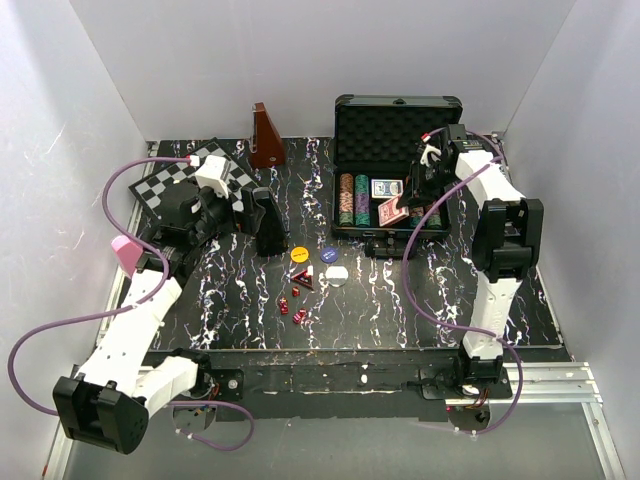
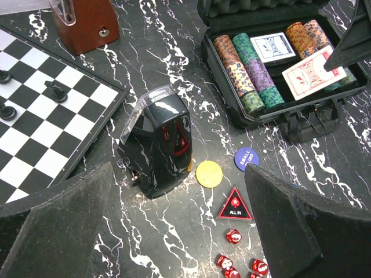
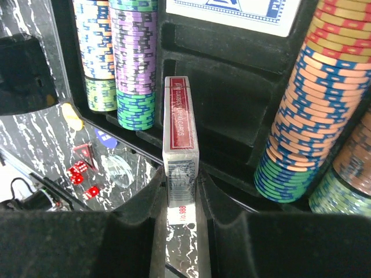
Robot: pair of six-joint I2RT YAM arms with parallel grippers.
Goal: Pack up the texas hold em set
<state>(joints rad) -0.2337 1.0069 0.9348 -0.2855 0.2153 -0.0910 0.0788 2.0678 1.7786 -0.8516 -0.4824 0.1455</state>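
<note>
To the left, beside the chessboard (image 1: 165, 185), the left pincer (image 2: 178, 168) hangs wide open and holds nothing, just short of a black flap-topped box (image 2: 159, 147). Mid-desk (image 1: 360, 310), loose pieces lie outside the case: a yellow button (image 1: 299, 254), a blue button (image 1: 329, 255), a white button (image 1: 337, 273), a red triangular marker (image 1: 303, 280) and small red dice (image 1: 297, 312). On the right the black case (image 1: 400, 110) stands open with its lid up. Striped chip rows (image 1: 353, 198) are seated in the foam, and a blue deck (image 1: 386, 187) lies flat. The right pincer (image 3: 181, 191) is clenched on a film-wrapped red deck (image 3: 181, 121), held on edge over an empty slot. I'd judge the job about half done: this deck, the loose pieces and closing the lid are left.
</note>
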